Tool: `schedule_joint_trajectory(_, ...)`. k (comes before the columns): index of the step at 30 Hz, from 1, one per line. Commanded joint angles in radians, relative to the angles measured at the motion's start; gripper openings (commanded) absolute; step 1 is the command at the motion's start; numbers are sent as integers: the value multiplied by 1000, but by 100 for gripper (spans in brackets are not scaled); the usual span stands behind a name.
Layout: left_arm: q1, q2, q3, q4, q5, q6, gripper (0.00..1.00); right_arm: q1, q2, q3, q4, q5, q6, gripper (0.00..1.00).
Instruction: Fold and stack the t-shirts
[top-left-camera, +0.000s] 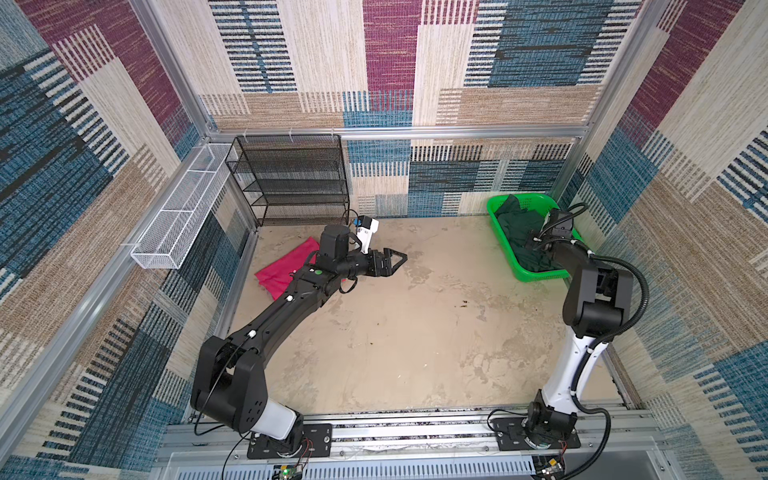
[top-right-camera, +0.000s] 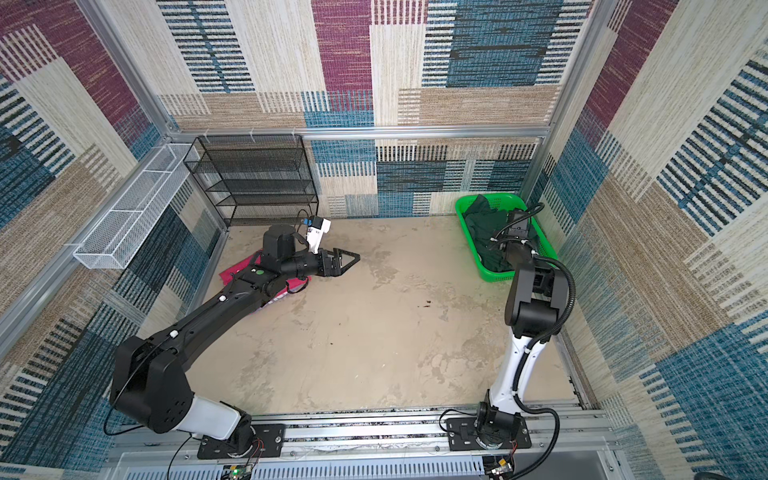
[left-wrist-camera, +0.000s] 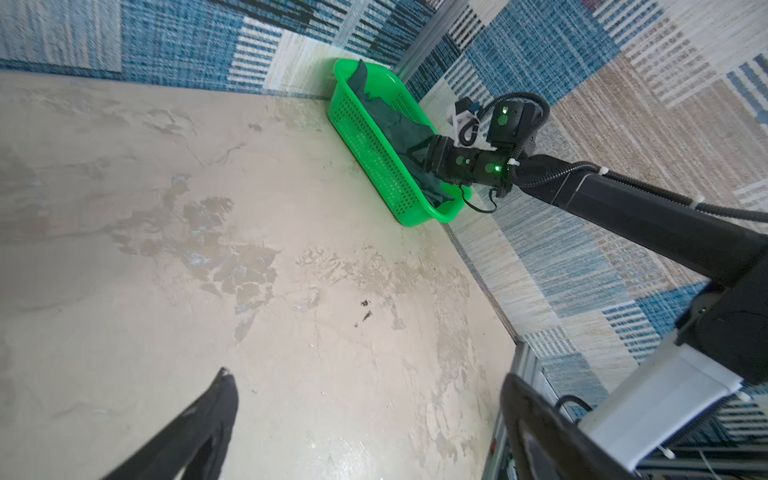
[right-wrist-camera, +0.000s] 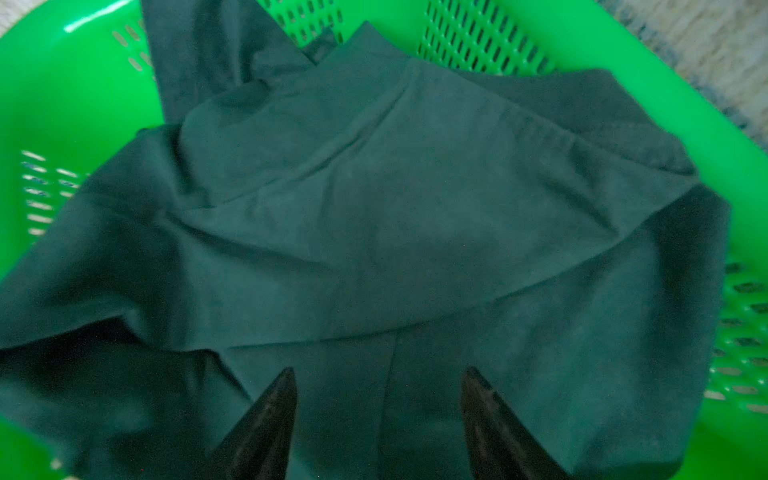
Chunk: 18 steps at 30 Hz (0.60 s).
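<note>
In the green basket (top-left-camera: 536, 275) at the table's (top-left-camera: 415, 332) far right corner, the dark green t-shirt (right-wrist-camera: 374, 228) lies crumpled along the basket's length, one flap standing over the far rim. The right gripper (right-wrist-camera: 379, 372) sits over it, jaws partly spread, nothing between them. The pink t-shirt (top-left-camera: 284, 272) lies flat at far left, edges diagonal to the table; the left gripper (top-left-camera: 398, 261) hovers nearby, jaws wide, empty.

Dark green t-shirt (right-wrist-camera: 374, 232): plain forest green, no print. Pink t-shirt (top-left-camera: 286, 268): bright magenta-pink, plain. Basket (top-left-camera: 540, 275): vivid green, lattice-perforated walls. Tabletop (top-left-camera: 415, 340): beige, mottled with grey-brown blotches and a few dark specks. Walls (top-left-camera: 390, 62): woven patchwork of blue, maroon, tan and cream blocks, many striped. Shelf rack (top-left-camera: 291, 178): black mesh. Wire tray (top-left-camera: 178, 224): white. Left tool (top-left-camera: 395, 261), right tool (right-wrist-camera: 378, 382): black.
</note>
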<state>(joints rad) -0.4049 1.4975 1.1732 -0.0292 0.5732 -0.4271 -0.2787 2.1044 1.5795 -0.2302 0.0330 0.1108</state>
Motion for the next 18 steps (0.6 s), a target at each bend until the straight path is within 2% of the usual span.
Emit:
schedule_joint_trajectory(1,0,-4,-8,-2,-30,35,98,-10,32,17,-26,-30,28,61)
schedule_joint_trajectory(5,1,10,-3,8,-6,16,98,-10,59,51,-39,-44,32,52)
schedule_joint_trajectory(7,0,12,-3,11,-2,13,99,-10,73,61,-48,-67,31,44)
schedule_joint_trajectory(12,0,8,-2,1,-11,25,99,-10,49,29,-6,-113,23,5)
schedule_joint_trajectory(13,0,10,0,-3,-11,27,99,-10,29,14,14,-120,21,0)
schedule_joint_trajectory(18,1,28,4,-2,-3,14,98,-10,-117,-141,154,-146,30,0)
